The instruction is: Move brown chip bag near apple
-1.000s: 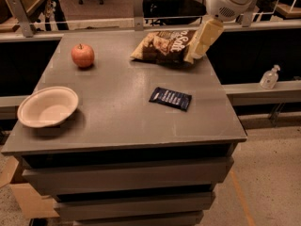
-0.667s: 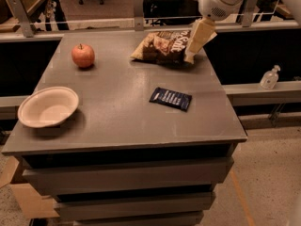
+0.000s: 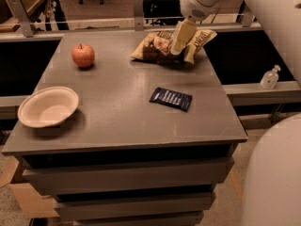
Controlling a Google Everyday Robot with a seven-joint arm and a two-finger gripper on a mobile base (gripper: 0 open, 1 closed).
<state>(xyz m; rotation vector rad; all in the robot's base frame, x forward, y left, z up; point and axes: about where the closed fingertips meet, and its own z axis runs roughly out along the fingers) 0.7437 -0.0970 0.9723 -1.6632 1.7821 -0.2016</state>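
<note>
The brown chip bag [image 3: 154,47] lies crumpled at the far right of the grey table [image 3: 117,124]. The red-orange apple [image 3: 83,55] sits at the far left of the table, well apart from the bag. My gripper [image 3: 179,42] hangs from the white arm at the top right and hovers above the middle of the bag, covering part of it. The bag's tan right end sticks out to the right of the gripper.
A cream bowl [image 3: 47,106] sits at the table's left front. A small flat dark-blue packet [image 3: 171,98] lies right of centre. A clear bottle [image 3: 270,77] stands on a ledge to the right. A rail with posts [image 3: 137,4] runs behind the table.
The gripper has moved left, from the bag's right end to over its middle. The apple, bowl and blue packet have not moved.
</note>
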